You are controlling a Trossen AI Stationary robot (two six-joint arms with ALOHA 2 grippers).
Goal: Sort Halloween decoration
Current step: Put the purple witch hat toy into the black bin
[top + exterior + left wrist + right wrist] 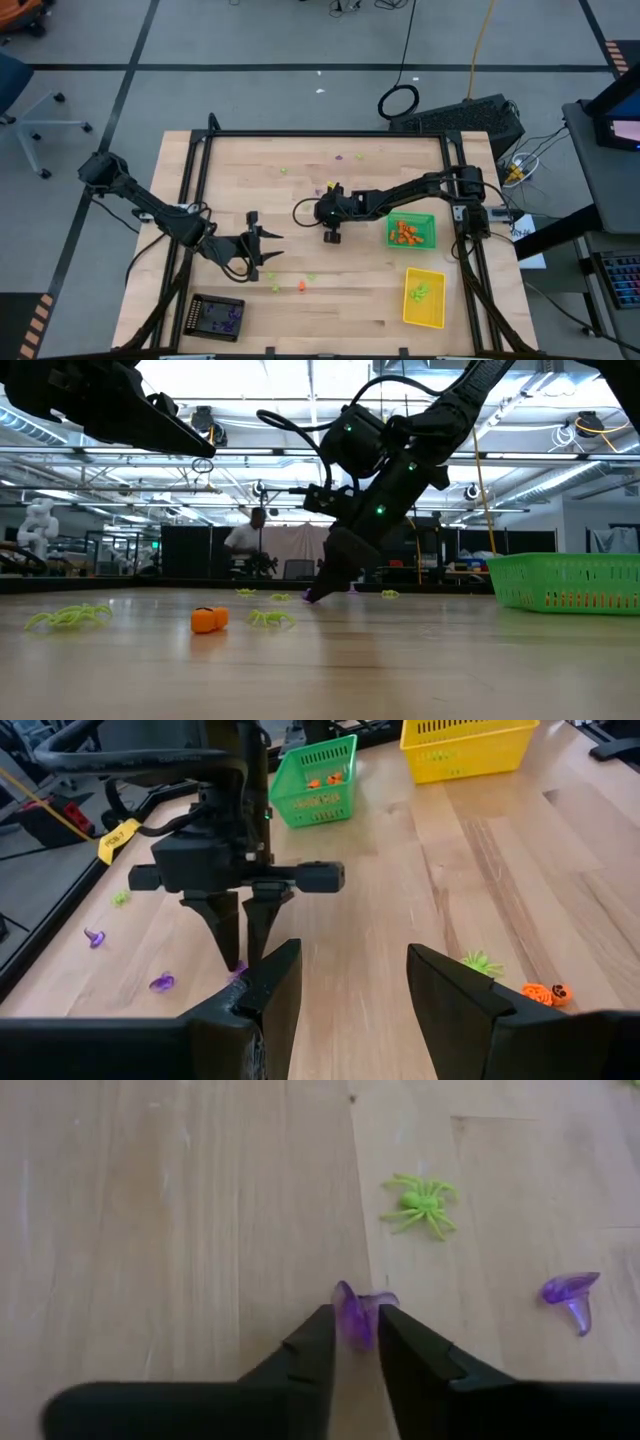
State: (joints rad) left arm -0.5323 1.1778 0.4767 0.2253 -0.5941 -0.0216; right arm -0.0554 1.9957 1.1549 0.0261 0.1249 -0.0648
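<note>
The Halloween decoration lies scattered on the wooden table: purple trinkets (pixel 572 1292), green spiders (pixel 420 1202) and an orange pumpkin (pixel 208 619). My right gripper (pixel 331 237) reaches to the table's middle, slanting down, and is shut on one purple trinket (pixel 355 1312). My left gripper (pixel 268 245) hovers open a little to its left, above the table, with nothing between its fingers (pixel 275 990). My right gripper pinches the purple trinket's lower part (pixel 352 1328) between its two fingertips, coming from above at a slant. The trinket's top sticks out past the tips. In the low view the tips (pixel 318 593) are down at the table top.
A green tray (pixel 411 231) with orange pieces stands right of my right gripper. A yellow tray (pixel 424 297) with green pieces sits nearer the front right. A black tray (pixel 217 317) with purple pieces is at the front left. Loose trinkets lie near the far edge (pixel 338 157).
</note>
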